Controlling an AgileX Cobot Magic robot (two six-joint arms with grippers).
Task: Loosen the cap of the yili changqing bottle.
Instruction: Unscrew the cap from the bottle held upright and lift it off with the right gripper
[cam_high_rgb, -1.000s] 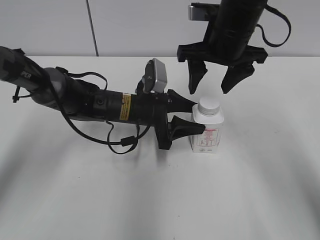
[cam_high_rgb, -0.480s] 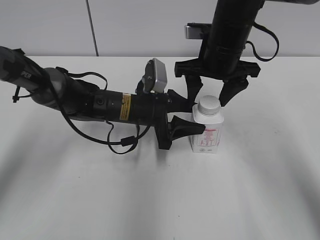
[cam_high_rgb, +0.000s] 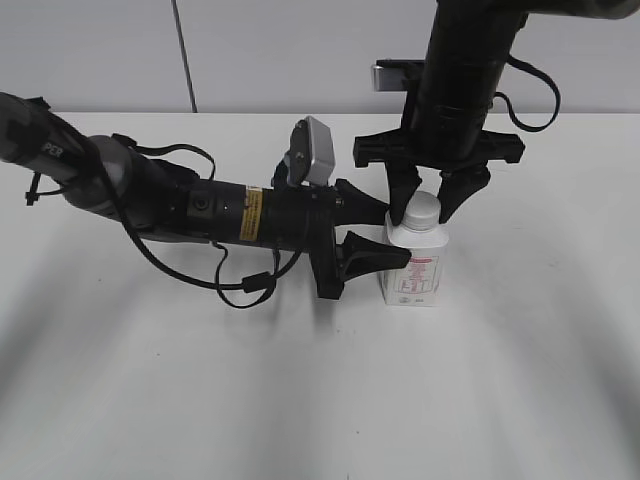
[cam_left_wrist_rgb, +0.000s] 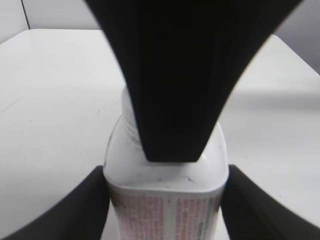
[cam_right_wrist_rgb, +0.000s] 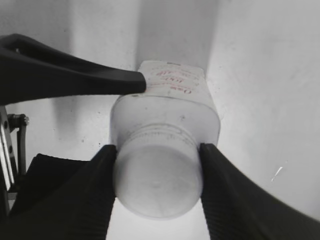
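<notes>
The yili changqing bottle, white with red label text, stands upright on the white table. My left gripper reaches in from the left and is shut on the bottle's body; its two fingers press the bottle's sides in the left wrist view. My right gripper comes straight down from above and is shut on the white cap. In the right wrist view the cap sits tight between the two ribbed fingers, with the bottle's shoulders below. One right finger hides most of the cap in the left wrist view.
The white table spreads around the bottle, with a grey wall behind. The left arm and its black cable lie low across the table's left half. The left finger crosses the right wrist view.
My right gripper has come down from above the bottle and closed its fingers around the cap. The left gripper and the bottle have not moved.
</notes>
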